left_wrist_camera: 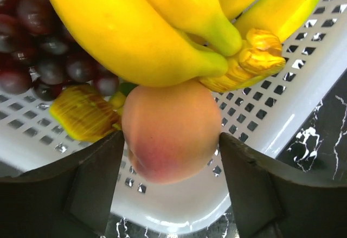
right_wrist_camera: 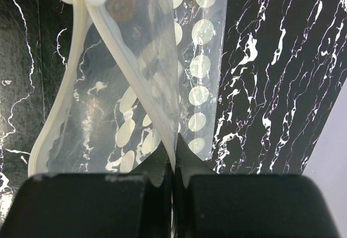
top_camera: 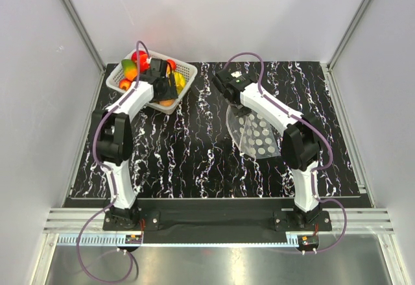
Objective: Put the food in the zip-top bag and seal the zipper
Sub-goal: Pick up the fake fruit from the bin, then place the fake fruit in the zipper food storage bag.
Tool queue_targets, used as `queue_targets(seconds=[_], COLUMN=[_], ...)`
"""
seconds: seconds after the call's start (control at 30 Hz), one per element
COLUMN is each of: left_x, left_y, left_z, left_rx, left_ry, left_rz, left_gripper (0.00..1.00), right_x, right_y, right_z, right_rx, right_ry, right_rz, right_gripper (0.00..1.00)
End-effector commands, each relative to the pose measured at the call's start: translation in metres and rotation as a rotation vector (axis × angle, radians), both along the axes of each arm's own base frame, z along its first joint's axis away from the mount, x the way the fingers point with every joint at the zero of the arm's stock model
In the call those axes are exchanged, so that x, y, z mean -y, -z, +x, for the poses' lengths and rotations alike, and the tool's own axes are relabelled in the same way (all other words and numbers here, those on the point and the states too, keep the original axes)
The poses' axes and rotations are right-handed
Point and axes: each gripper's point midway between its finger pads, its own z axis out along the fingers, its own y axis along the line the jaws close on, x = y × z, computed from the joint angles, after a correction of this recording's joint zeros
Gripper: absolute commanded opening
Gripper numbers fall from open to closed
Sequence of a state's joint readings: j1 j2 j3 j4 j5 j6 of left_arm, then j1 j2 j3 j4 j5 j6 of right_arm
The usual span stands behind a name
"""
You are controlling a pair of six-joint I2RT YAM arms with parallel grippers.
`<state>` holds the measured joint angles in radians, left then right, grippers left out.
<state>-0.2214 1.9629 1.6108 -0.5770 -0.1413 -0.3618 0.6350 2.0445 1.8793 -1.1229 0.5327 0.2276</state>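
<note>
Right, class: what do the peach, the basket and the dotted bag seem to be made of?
Peach: probably moulded plastic, smooth with soft sheen. Basket: rigid white plastic, by its lattice holes. Dotted bag: thin clear plastic film, glossy, creased, see-through.

Lab test cell: white panel walls [top_camera: 39, 71], alu frame rails [top_camera: 214, 223], black marbled bench [top_camera: 181, 161].

Peach btw L fingers [left_wrist_camera: 92, 178]; dotted bag nipped by R fingers [right_wrist_camera: 97, 205].
Pink-yellow peach [left_wrist_camera: 171, 132] fills the finger gap; grape bunch [left_wrist_camera: 38, 48] & bananas [left_wrist_camera: 135, 26] just beyond tips. Clear zip-top bag [right_wrist_camera: 203, 59] spreads away from R tips, zipper [right_wrist_camera: 133, 78] unsealed.
</note>
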Motion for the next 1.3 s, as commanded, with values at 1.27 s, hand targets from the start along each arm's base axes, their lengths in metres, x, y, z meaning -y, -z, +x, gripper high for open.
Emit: queue_targets(seconds=[1.27], left_x=[0.202], left_y=[-0.167], left_z=[-0.166], left_rx=[0.477], left_ry=[0.553], left_rz=[-1.608], left_gripper=[0.5], right_x=[-0.01], right_y=[-0.012], right_z=[0.0], right_rx=[0.021], right_ry=[-0.011], right_rz=[0.065], right_gripper=[0.0])
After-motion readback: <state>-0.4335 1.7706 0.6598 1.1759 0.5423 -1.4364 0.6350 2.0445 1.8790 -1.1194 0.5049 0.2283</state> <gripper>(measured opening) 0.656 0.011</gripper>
